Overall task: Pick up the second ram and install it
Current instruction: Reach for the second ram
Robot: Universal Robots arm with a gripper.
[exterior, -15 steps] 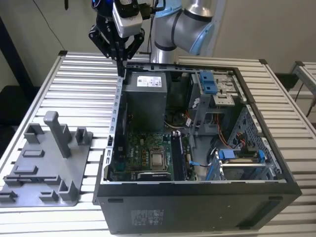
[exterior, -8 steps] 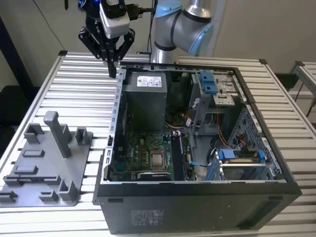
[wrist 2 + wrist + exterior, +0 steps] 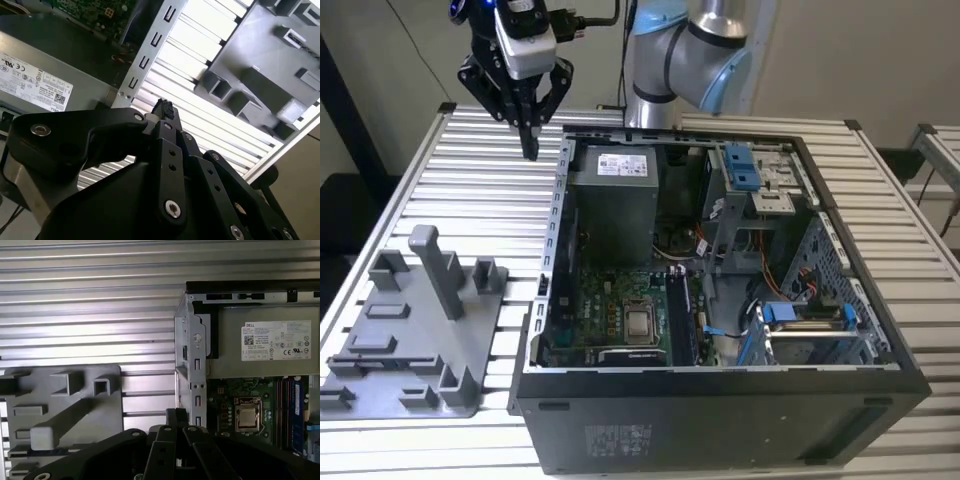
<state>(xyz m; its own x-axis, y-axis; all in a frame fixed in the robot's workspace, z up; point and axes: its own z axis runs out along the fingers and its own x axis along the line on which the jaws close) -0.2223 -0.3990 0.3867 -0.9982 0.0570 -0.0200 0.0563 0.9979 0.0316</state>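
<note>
My gripper [image 3: 529,148] hangs with its black jaws pressed together tip to tip above the silver slatted metal table [image 3: 470,190]. It is just outside a corner of the open black computer case [image 3: 720,410] and well apart from the grey plastic holding fixture [image 3: 410,330]. Inside the case, long narrow dark strips [image 3: 289,405] stand just beside the square silver processor socket [image 3: 247,417], and I cannot tell whether the second ram is one of them.

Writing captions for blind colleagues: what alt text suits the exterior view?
The tool, shut, hangs above the slatted table just outside an open computer case. A grey fixture lies on the table at the exterior view's left.
</note>
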